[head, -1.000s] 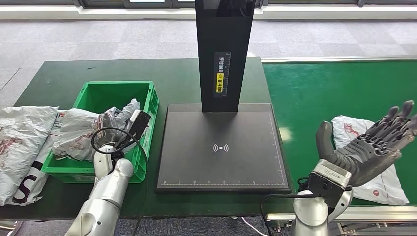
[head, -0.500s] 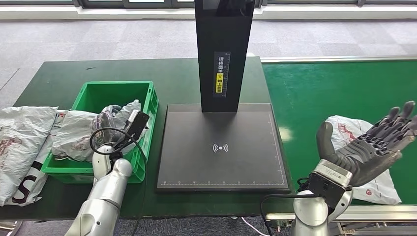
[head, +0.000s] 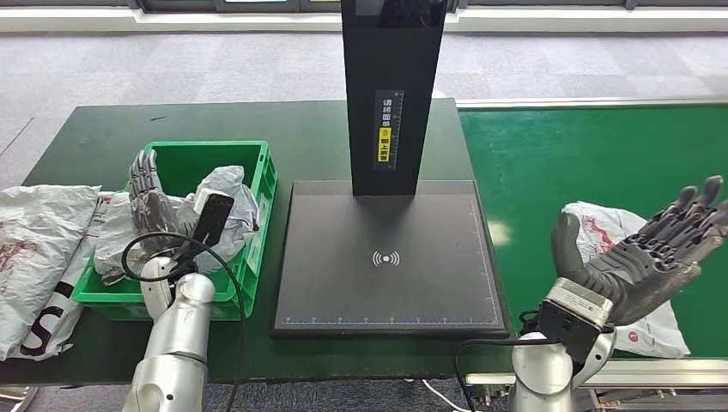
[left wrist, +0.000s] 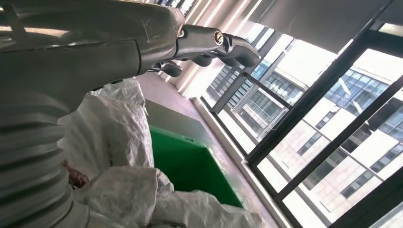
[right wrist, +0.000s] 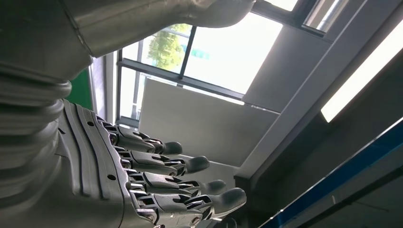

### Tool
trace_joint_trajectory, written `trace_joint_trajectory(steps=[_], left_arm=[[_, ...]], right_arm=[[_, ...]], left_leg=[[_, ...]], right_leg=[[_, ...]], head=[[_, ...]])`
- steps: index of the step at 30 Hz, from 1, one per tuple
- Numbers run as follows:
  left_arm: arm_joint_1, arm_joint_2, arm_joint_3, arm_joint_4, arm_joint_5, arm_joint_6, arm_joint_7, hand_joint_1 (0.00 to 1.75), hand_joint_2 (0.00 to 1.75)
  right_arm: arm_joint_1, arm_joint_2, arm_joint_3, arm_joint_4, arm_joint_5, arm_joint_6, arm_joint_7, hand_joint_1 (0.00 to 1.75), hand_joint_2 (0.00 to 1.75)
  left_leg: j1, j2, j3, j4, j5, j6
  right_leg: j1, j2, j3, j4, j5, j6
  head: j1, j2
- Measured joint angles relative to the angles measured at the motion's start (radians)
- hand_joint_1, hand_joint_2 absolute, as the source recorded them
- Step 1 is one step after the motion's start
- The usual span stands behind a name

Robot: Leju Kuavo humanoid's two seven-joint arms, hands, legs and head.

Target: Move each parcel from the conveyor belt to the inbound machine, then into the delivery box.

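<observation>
Dark-green worktop: left hand spread over green plastic crate; right hand spread, held up in front of white crumpled poly parcel.

Bright green delivery box, green conveyor belt, black inbound machine with yellow label, white parcel with red print, dark green table
</observation>
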Motion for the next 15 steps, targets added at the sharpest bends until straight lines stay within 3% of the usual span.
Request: trace_joint_trajectory(steps=[9,12,15], left_arm=[[0.018,-0.014,0.013,-0.068,0.047,0.0,-0.034,0.0,1.75],[0.02,-0.015,0.013,-0.081,0.153,0.0,-0.1,0.0,1.75],[0.029,-0.022,0.006,-0.097,0.362,0.0,-0.187,0.0,1.75]], right_arm=[[-0.002,0.0,0.0,0.01,0.001,0.0,0.0,0.0,1.75],[-0.002,0.0,0.0,0.013,0.004,0.0,0.0,0.0,1.75],[-0.002,0.0,-0.002,0.016,0.008,0.0,0.0,0.0,1.75]], left_leg=[[0.0,0.0,0.0,0.0,0.0,0.0],[0.0,0.0,0.0,0.0,0.0,0.0],[0.0,0.0,0.0,0.0,0.0,0.0]], right_leg=[[0.0,0.0,0.0,0.0,0.0,0.0],[0.0,0.0,0.0,0.0,0.0,0.0],[0.0,0.0,0.0,0.0,0.0,0.0]], head=[[0.0,0.0],[0.0,0.0],[0.0,0.0]])
